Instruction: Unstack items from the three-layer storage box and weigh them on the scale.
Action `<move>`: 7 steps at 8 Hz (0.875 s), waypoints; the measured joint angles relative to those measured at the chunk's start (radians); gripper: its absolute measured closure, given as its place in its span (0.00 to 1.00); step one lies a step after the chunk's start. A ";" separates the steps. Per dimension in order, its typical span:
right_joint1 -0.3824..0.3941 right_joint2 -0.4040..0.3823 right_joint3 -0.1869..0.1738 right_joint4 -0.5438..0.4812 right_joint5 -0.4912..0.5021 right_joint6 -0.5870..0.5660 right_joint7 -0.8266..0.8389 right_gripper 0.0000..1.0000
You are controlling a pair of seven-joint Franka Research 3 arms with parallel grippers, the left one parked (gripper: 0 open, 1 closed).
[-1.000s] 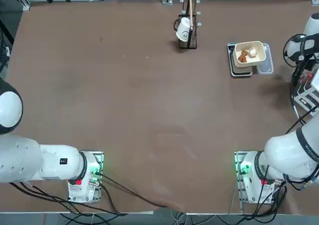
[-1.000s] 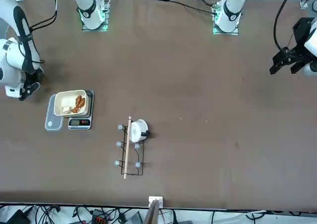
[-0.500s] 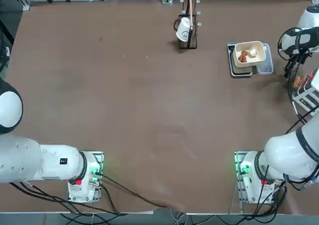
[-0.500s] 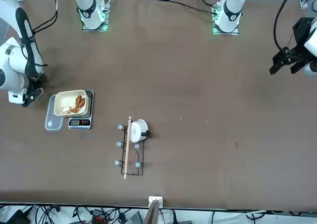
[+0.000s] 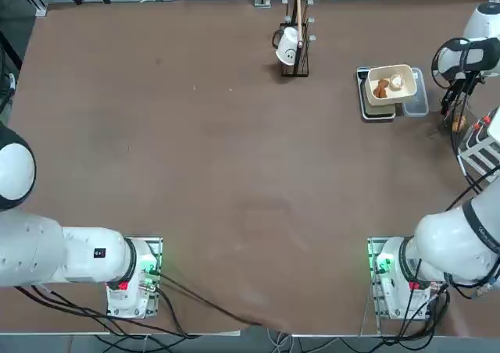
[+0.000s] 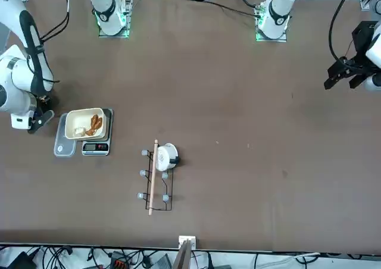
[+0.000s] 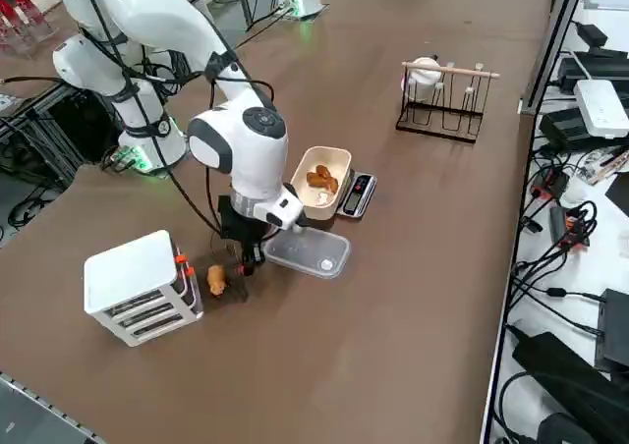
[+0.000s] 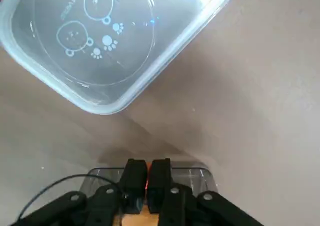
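Note:
My right gripper (image 5: 455, 119) (image 7: 243, 264) hangs low over the table between the three-layer storage box (image 5: 480, 151) (image 7: 133, 285) and a clear tray (image 7: 307, 252) (image 8: 100, 41). Its fingers (image 8: 134, 172) are nearly shut beside a small orange-brown item (image 7: 216, 280) (image 5: 460, 123), of which only an orange sliver shows in the wrist view. Just beyond the tray, the scale (image 5: 377, 112) (image 7: 358, 194) (image 6: 95, 148) carries a cream tub (image 5: 391, 72) (image 7: 334, 159). In the tub lie a brown lumpy item (image 5: 380, 90) (image 6: 95, 124) and a pale roundish one (image 5: 396, 80) (image 6: 78, 130).
A dark narrow stand with a white cup (image 5: 294, 48) (image 7: 442, 90) sits further along the far side of the table. The storage box stands at the table's right edge, close to my right arm's cables.
My right gripper has moved away from the storage box toward the clear tray and the scale, staying nearly shut.

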 joint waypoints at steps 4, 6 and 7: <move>0.001 -0.008 0.035 0.092 0.082 -0.177 0.001 0.23; -0.009 -0.042 0.034 0.192 0.104 -0.372 0.000 0.01; -0.039 -0.054 0.031 0.194 0.106 -0.392 0.003 0.02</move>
